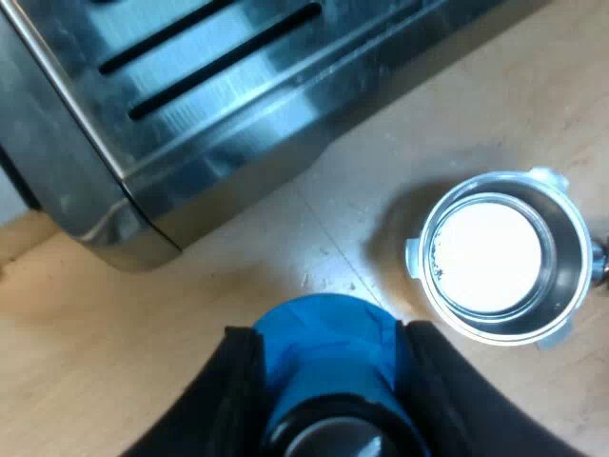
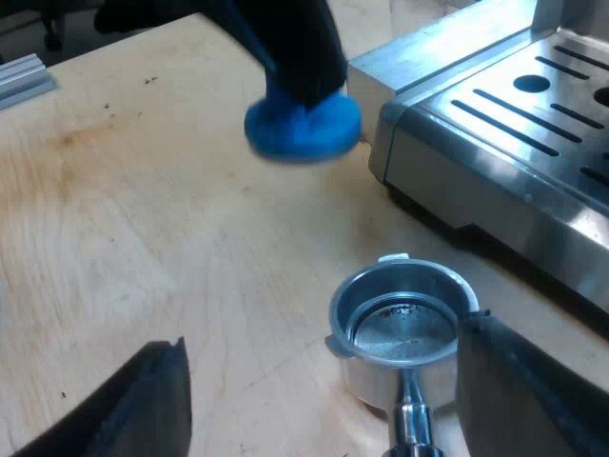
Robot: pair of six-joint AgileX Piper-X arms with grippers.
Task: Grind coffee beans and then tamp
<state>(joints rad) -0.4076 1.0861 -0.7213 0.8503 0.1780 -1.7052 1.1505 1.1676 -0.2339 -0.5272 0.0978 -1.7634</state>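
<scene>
- One blue round tamper: your left gripper is clamped on it, one black finger on each side of its body.
- In the right wrist view, that tamper hangs near the corner of the machine. I cannot tell whether it touches the table.
- One round metal holder: it stands on the table just beside the tamper and apart from it. It is loose, not locked into the machine.
- The holder's basket has a few dark specks on its floor.
- Your right gripper is spread wide. The holder's metal neck lies between its two fingers, and neither finger touches it.
- One brushed-steel espresso machine: its slotted tray is near the holder.
- One pale wooden table bears the holder and the machine.
</scene>
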